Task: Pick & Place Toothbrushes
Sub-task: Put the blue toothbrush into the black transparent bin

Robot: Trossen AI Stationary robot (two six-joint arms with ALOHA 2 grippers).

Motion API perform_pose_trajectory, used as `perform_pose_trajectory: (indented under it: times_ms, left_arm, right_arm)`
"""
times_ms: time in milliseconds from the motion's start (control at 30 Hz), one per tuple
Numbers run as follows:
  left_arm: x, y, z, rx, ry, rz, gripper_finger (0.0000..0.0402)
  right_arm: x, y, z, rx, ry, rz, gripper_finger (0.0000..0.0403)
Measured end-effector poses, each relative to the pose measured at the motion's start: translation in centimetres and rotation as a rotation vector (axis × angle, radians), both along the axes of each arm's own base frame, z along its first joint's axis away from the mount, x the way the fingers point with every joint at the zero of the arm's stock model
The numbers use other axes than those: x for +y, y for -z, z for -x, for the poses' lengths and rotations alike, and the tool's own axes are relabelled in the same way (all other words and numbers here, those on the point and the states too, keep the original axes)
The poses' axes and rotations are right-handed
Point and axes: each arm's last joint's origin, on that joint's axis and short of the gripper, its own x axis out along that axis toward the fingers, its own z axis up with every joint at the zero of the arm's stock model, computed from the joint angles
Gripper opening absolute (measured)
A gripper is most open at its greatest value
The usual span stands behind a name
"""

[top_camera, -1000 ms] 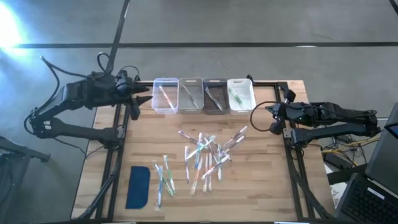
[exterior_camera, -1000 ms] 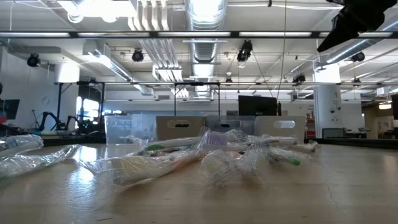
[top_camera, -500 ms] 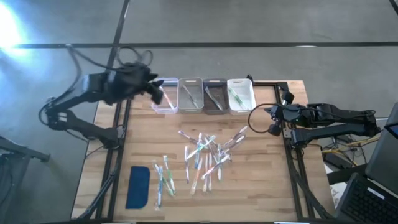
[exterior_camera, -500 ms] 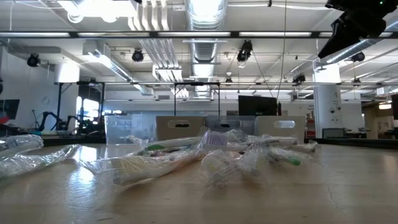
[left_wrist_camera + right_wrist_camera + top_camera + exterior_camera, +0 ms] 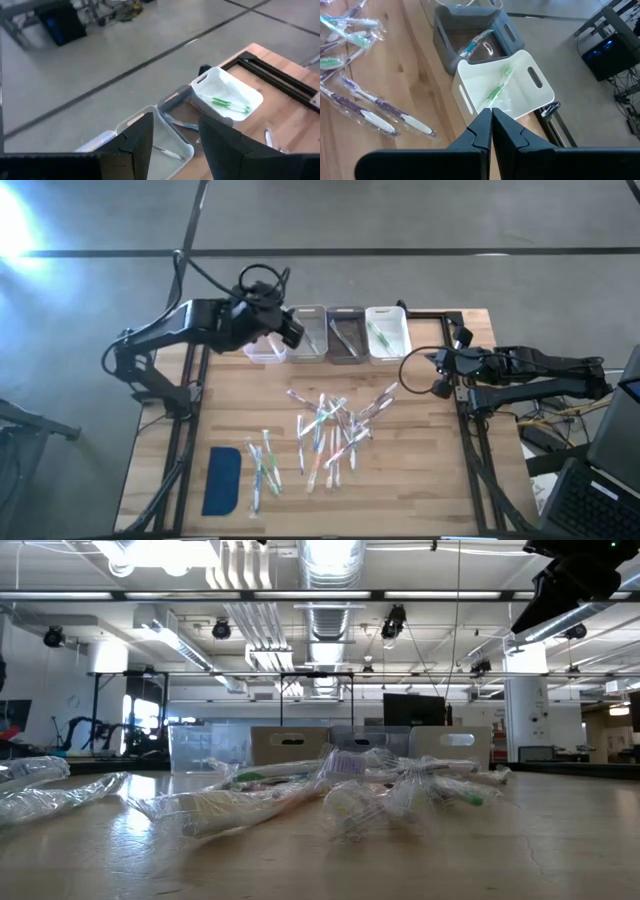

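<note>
The row of four small bins [image 5: 325, 334] at the far edge of the table [image 5: 430, 480] is taken as the landmark. The left gripper [image 5: 288, 332] was held above the leftmost, clear bin [image 5: 262, 350] of that row, over the side where it meets the next bin. In the left wrist view its fingers [image 5: 137, 137] were seen standing apart with nothing between them. That posture fits a release over the bins, or a pause before heading elsewhere; which one could not be told.

The right gripper [image 5: 437, 376] was parked just beside the white bin [image 5: 502, 90] at the row's right end, near the table's right edge. Its fingers [image 5: 481, 131] were pressed together on nothing, which suggests an arm kept out of the way while the other worked.

The toothbrushes [image 5: 330, 430] were mostly left in a loose wrapped heap on the bare wood, in front of the row toward the near edge. A smaller cluster [image 5: 262, 465] lay further toward the near-left corner, just beside a flat dark-blue pad [image 5: 222, 480]. A few were already lying in the bins: green-accented ones in the white bin, and one with blue in the grey bin [image 5: 470, 35] next to it. Sorting by colour seemed intended, and most of the work appeared undone.
</note>
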Motion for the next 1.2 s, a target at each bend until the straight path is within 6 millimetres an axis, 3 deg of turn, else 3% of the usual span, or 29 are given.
perform_pose_trajectory:
  times_ms: [200, 733, 1200]
  left_arm:
    - [-1.8, 1.7, -2.1, 0.043, -0.031, 0.100, 0.0163]
    - [-7.3, 6.9, -4.5, 0.233, -0.033, 0.485, 0.0163]
    - [-8.2, 7.2, -4.6, 0.268, 0.015, 0.538, 0.0163]
  right_arm:
    - [0.0, 0.0, 0.0, 0.000, -0.001, 0.001, 0.0009]
    - [0.0, 0.0, 0.0, 0.001, 0.000, 0.000, 0.0008]
    - [0.0, 0.0, -0.1, 0.003, -0.001, 0.001, 0.0008]
